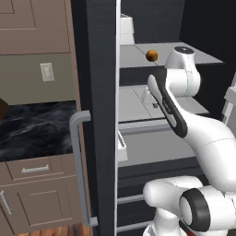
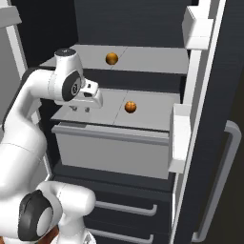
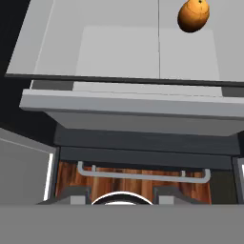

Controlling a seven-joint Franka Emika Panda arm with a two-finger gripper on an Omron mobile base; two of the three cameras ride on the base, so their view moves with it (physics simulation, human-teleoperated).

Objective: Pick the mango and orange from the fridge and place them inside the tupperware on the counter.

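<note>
The fridge (image 1: 99,92) stands open. A small round orange (image 2: 111,58) rests on its upper grey shelf, also seen as the orange (image 1: 151,56) past the arm. An ovoid orange-yellow mango (image 2: 130,106) lies on the middle shelf; in the hand view the mango (image 3: 193,15) sits top right. My gripper (image 2: 80,109) hovers open over the left part of that middle shelf, left of the mango, with nothing between its fingers (image 3: 76,193). The counter (image 1: 37,124) lies left of the fridge door. The tupperware is out of view.
White door bins (image 2: 180,138) hang on the open right door, close to the mango's right. A grey drawer (image 2: 112,147) juts out below the middle shelf. The left door's bar handle (image 1: 78,161) stands between counter and fridge interior. A dark brown thing (image 1: 2,110) shows at the counter's left edge.
</note>
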